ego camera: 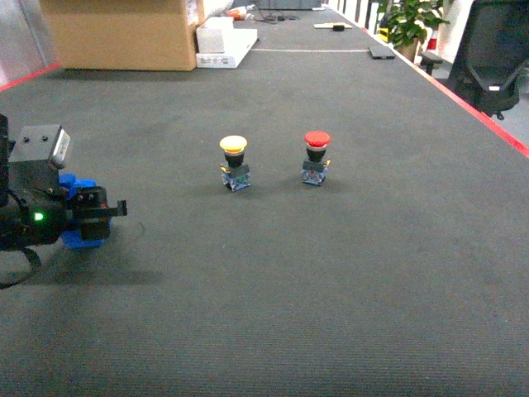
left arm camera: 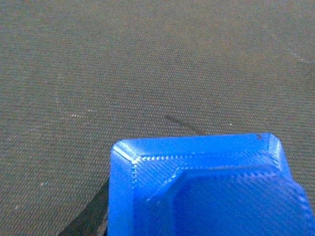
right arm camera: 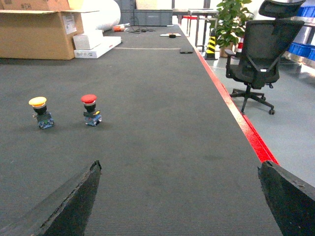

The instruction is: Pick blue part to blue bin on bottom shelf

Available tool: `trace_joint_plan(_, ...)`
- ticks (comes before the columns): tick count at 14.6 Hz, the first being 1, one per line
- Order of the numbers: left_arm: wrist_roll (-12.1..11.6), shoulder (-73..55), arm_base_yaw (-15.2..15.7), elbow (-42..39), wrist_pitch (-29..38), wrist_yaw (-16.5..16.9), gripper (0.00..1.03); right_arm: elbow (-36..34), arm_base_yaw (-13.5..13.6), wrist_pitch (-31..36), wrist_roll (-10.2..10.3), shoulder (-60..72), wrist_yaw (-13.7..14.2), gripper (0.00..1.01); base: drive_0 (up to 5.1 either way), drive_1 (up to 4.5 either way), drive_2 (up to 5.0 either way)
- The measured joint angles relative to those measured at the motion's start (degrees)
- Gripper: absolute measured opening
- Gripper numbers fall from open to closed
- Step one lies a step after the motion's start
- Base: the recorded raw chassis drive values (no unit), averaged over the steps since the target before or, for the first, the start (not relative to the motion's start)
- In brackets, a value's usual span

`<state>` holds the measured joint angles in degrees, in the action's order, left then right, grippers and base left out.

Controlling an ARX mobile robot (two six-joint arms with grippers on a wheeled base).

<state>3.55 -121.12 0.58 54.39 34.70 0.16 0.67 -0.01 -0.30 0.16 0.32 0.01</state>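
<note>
The blue part (ego camera: pixel 80 237), a chunky blue plastic block, sits in my left gripper (ego camera: pixel 97 212) at the far left, just above the dark carpet, and the gripper is closing on it. In the left wrist view the blue part (left arm camera: pixel 206 187) fills the lower frame, and one dark finger (left arm camera: pixel 91 216) shows beside it. My right gripper (right arm camera: pixel 179 167) is open over bare carpet with nothing between its fingers. Blue bins (right arm camera: pixel 301 50) on a metal rack show at the far right edge. I cannot tell which shelf level they are on.
A yellow push-button (ego camera: pixel 235 162) and a red push-button (ego camera: pixel 316 157) stand on the carpet ahead. A cardboard box (ego camera: pixel 124 31) and white boxes (ego camera: pixel 225 40) lie at the back left. A red floor line (right arm camera: pixel 236 113), an office chair (right arm camera: pixel 258 56) and a plant (right arm camera: pixel 229 19) are on the right.
</note>
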Motion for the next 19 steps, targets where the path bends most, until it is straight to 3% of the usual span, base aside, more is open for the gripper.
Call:
trace_joint_plan(1, 1.14, 4.33, -0.07, -5.31, 3.06, -1.14, 0.44, 0.02, 0.0, 0.0, 0.0, 0.0, -0.02, 0.98, 0.0, 0.0, 0.0)
trace_joint_plan(3, 1.2, 13.57, -0.37, -12.46, 5.51, -2.99, 0.44, 0.0, 0.0, 0.0, 0.0, 0.0, -0.02, 0.98, 0.0, 0.0, 0.0)
trace_joint_plan(6, 0.98, 35.54, -2.4, -19.76, 1.14, -5.99, 0.44, 0.0, 0.0, 0.0, 0.0, 0.0, 0.0, 0.98, 0.0, 0.0, 0.0)
trace_joint_plan(9, 2.64, 58.97, -8.26, -28.02, -9.31, -13.42, 0.44, 0.0, 0.0, 0.0, 0.0, 0.0, -0.02, 0.98, 0.0, 0.0, 0.0)
trace_joint_plan(11, 4.94, 75.41, -12.48, -32.79, -19.87, -19.43, 0.44, 0.0, 0.0, 0.0, 0.0, 0.0, 0.0, 0.98, 0.0, 0.0, 0.0)
trace_joint_plan(15, 8.11, 93.7, -20.24, -37.18, -33.99, -25.9, 0.44, 0.0, 0.0, 0.0, 0.0, 0.0, -0.02, 0.98, 0.0, 0.0, 0.0)
trace_joint_plan(17, 8.09, 99.27, -23.85, -38.97, -36.57, -29.77, 0.44, 0.0, 0.0, 0.0, 0.0, 0.0, 0.0, 0.98, 0.0, 0.0, 0.0)
trace_joint_plan(19, 8.11, 99.34, -24.0, -38.91, -36.44, -30.18, 0.44, 0.0, 0.0, 0.02, 0.0, 0.0, 0.0, 0.98, 0.0, 0.0, 0.0)
